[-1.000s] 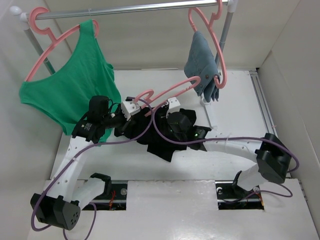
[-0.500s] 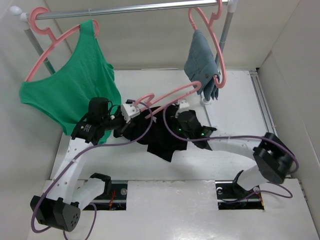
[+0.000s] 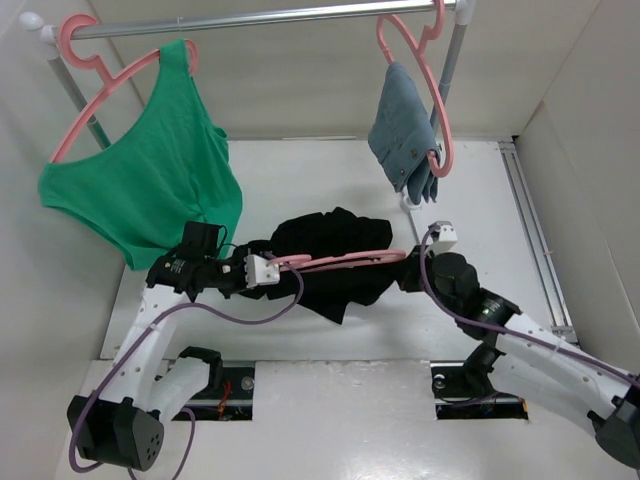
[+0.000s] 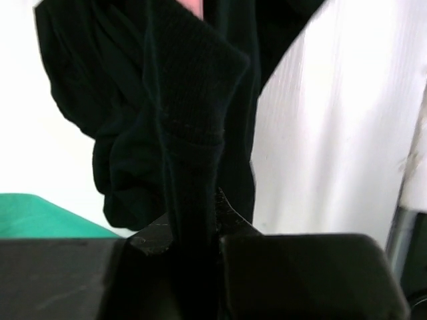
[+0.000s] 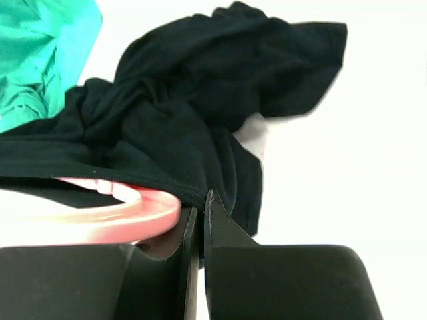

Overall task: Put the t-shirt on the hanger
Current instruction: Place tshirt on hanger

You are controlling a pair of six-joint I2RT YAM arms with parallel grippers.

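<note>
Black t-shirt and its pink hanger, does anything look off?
Yes. The black fabric t-shirt is bunched in a crumpled heap across the thin salmon-pink plastic hanger, not spread over its shoulders, and the hanger lies level instead of hanging.

Three pink hangers (image 3: 100, 85) (image 3: 440, 110) (image 3: 340, 260), one black t-shirt (image 3: 330, 235), one green top (image 3: 150, 170), one grey-blue garment (image 3: 400, 125)

A green sleeveless fabric tank top (image 3: 150, 170) is hung on a pink plastic hanger (image 3: 75, 45) at the far left of a horizontal metal rail (image 3: 260, 17). A smaller grey-blue fabric garment (image 3: 400, 125) is carried on a second pink plastic hanger (image 3: 437, 110) at the far right, beside the rail's upright post (image 3: 452, 55). Both are suspended above a white tabletop (image 3: 300, 170) enclosed by white walls (image 3: 590, 150).
</note>
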